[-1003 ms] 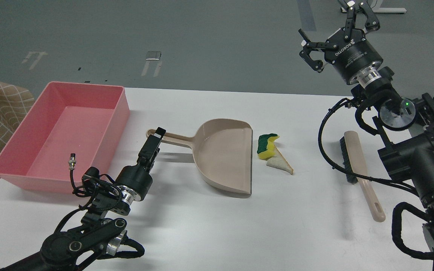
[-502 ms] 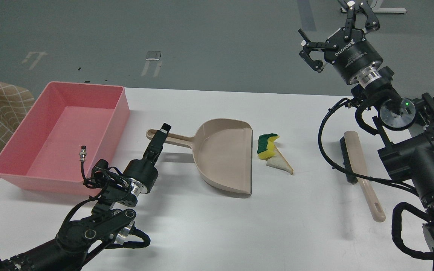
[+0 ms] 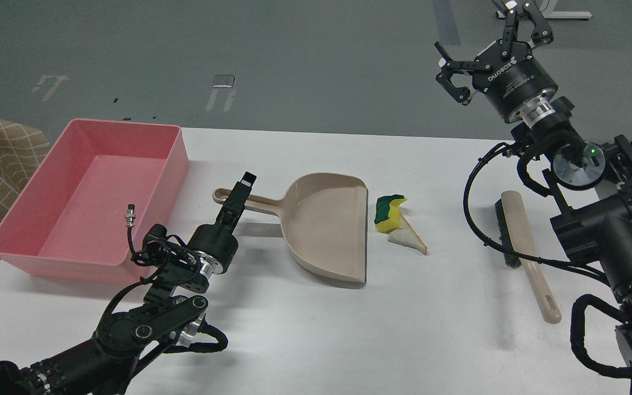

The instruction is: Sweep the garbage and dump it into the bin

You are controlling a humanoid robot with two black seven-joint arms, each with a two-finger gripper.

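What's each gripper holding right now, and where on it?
Right gripper is open, raised beyond the table, and holds nothing. Left gripper is at the dustpan handle; seen edge-on, so a grasp cannot be told.

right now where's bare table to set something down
Bare: the near strip in front of the dustpan up to the brush, and the far strip behind both. Crowded: the gap between bin and dustpan, where the left hand works.
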